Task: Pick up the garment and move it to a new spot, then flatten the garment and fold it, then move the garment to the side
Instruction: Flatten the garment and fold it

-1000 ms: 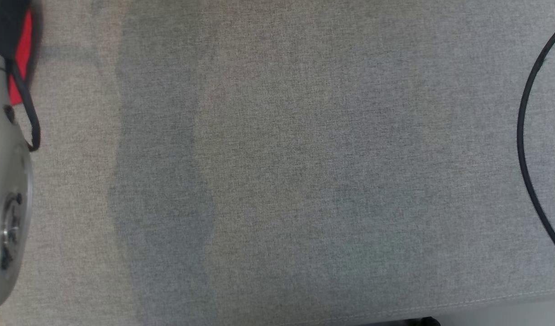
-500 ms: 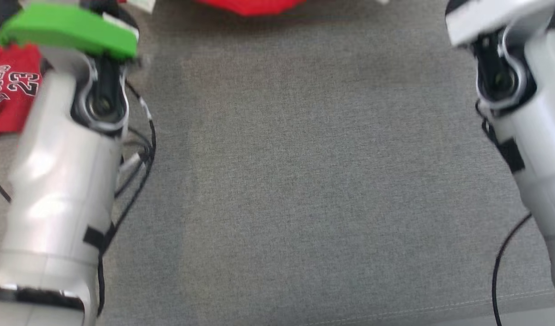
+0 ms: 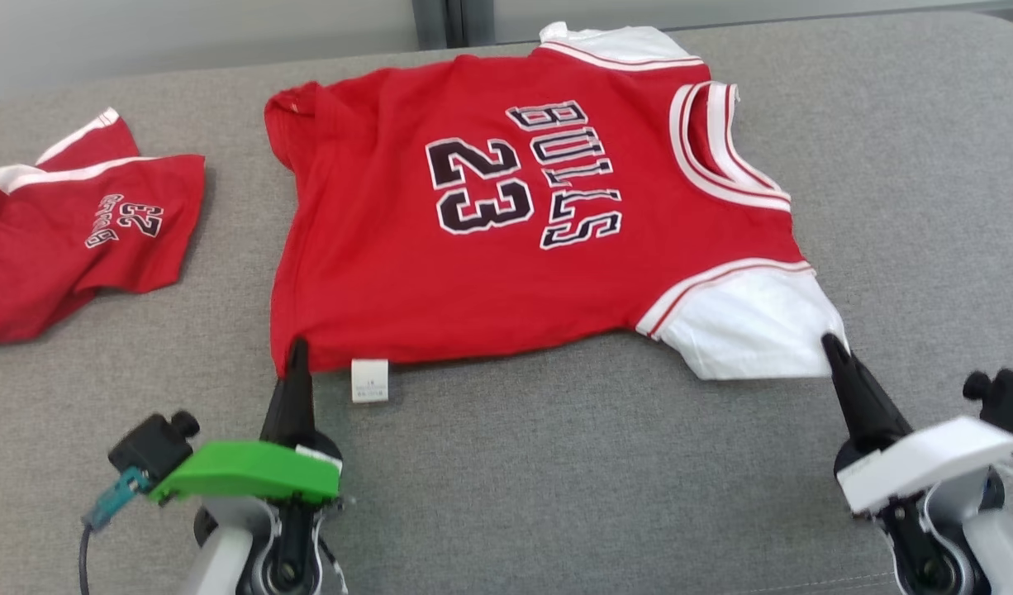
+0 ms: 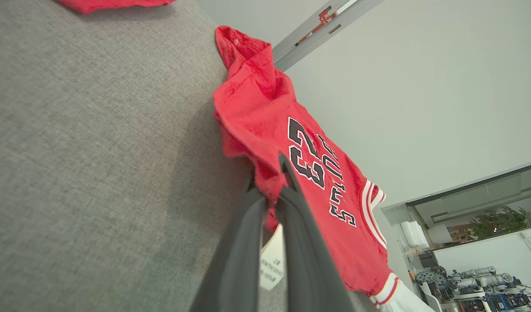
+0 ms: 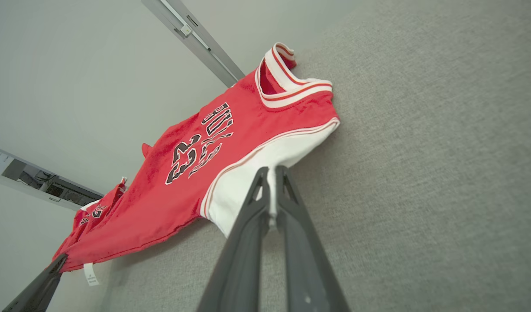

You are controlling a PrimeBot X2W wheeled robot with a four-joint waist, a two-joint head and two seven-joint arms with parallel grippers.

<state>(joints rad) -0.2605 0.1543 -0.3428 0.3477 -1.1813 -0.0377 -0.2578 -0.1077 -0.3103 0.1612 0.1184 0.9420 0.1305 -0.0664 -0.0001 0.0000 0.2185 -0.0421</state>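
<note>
This looks like a robotics lab. Machines [image 4: 477, 284] crowd benches at the far end, with a plant [image 4: 493, 219] above them. The walls [image 4: 421, 86] are bare and pale, crossed by a metal rail [image 4: 317, 32]. The work surface is a table top covered in grey cloth [image 3: 556, 496].

The jersey [image 3: 490, 248] is soft red knit cloth, matt and slightly fuzzy, with a sleeve [image 3: 746, 330] of smoother white cloth and flat printed lettering. The label [image 3: 368, 380] at its hem looks like thin white fabric tape. A second red garment [image 3: 68, 240] is the same matt cloth. The table cover is coarse grey woven cloth, rough and dull. The left gripper [image 3: 298, 345] and right gripper [image 3: 829, 343] are dark matt plastic. The green cover [image 3: 242, 471] and white cover [image 3: 928, 463] are smooth plastic.
</note>
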